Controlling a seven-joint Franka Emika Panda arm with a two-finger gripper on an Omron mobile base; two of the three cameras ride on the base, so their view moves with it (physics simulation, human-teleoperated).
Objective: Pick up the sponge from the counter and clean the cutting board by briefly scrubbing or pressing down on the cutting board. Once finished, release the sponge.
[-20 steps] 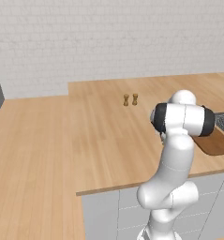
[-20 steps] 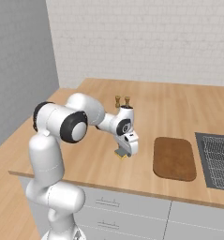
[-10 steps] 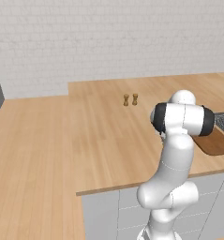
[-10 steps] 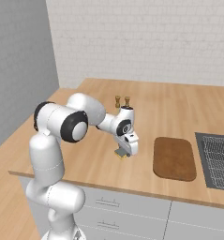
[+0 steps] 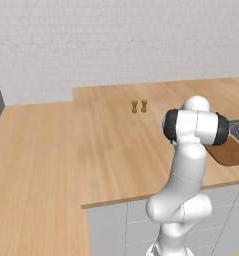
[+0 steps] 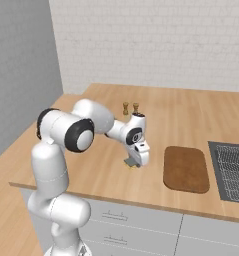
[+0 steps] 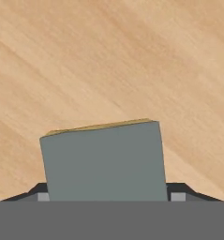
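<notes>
— Wood-plank tabletop [image 6: 191, 115] looks the same as half a second back. Anything different?

— Hardly. From the right base camera the jaws [image 6: 132, 164] sit at the same spot, low over the planks at 9 o'clock of the board [image 6: 186, 168]; the arm has barely stirred, and the shakers [image 6: 130, 107] stay put at the far side.

— Are the jaws closed on anything?

— They are clamped on the sponge [image 7: 104, 161]. In the hand camera its grey-green face stands between the two dark fingertips [image 7: 179, 190], one at each lower corner, with the yellow layer showing along its top edge. How wide the gap is otherwise, I cannot tell.

— Is the sponge touching the planks?

— Cannot tell; in the right base camera it is a small grey bit under the hand, just beside the board but apart from it.

— And the left base camera?

— There the arm's elbow hides the hand. A corner of the board [image 5: 231, 152] peeks out at 3 o'clock of the elbow, with the shakers [image 5: 139, 106] at 11 o'clock. The right base camera adds a dark gridded panel [image 6: 233, 167] at 3 o'clock of the board.
</notes>
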